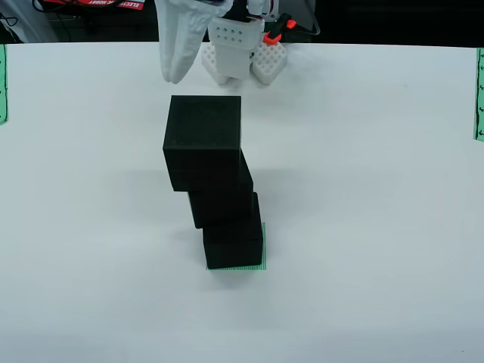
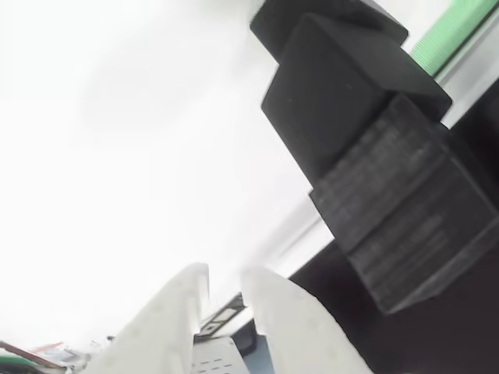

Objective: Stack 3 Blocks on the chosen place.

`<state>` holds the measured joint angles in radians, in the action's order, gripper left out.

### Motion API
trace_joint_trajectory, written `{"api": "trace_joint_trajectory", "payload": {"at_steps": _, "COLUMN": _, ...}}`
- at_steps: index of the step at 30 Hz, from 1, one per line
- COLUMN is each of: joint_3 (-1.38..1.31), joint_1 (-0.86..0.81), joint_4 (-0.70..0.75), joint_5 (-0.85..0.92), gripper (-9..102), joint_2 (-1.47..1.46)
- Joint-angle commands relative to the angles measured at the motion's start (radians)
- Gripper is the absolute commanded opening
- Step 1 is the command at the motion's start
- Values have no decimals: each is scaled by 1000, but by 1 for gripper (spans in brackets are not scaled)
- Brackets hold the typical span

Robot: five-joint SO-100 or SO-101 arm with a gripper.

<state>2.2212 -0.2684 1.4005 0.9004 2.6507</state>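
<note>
Across the white table (image 1: 378, 227) in the fixed view, the tallest thing is the tower of three black cubes, near the centre and on the green striped square (image 1: 261, 266), whose edge peeks out at the base's right and front. The tower's long axis runs upward from the table, though not cleanly — each cube sits offset from the one below, so the column leans toward the left and far side of that view. The top cube (image 1: 203, 140) overhangs the middle cube (image 1: 221, 200), which in turn overhangs the bottom cube (image 1: 233, 243). In the gripper-mounted view the same stack crosses the upper right corner, and one cube there shows a finely ridged face.

My reading is that all three blocks are placed, so the stacking looks done. The risk now lies in that stagger: with the overhangs all to one side, a nudge or a table shake could tip the upper cubes off toward the left of the fixed view.

At the table's far edge stands the white arm, its gripper (image 2: 226, 312) well apart from the tower. The two white fingers have a narrow gap between them — slightly parted, with nothing held.

Narrow green strips (image 1: 479, 94) mark the table's left and right edges.
</note>
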Motion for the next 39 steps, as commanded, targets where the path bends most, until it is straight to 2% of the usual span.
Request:
{"api": "trace_joint_trajectory", "payload": {"at_steps": 1, "joint_3": 61, "joint_1": -17, "joint_4": -49, "joint_5": -9, "gripper": 0, "joint_2": 6}}
{"api": "trace_joint_trajectory", "payload": {"at_steps": 12, "joint_3": 247, "joint_1": -2, "joint_4": -238, "joint_5": -17, "gripper": 0, "joint_2": -38}}
{"api": "trace_joint_trajectory", "payload": {"at_steps": 17, "joint_3": 256, "joint_1": 37, "joint_4": -310, "joint_5": -97, "gripper": 0, "joint_2": -106}}
{"api": "trace_joint_trajectory", "payload": {"at_steps": 39, "joint_3": 276, "joint_1": 114, "joint_4": -431, "joint_5": -213, "gripper": 0, "joint_2": -218}}
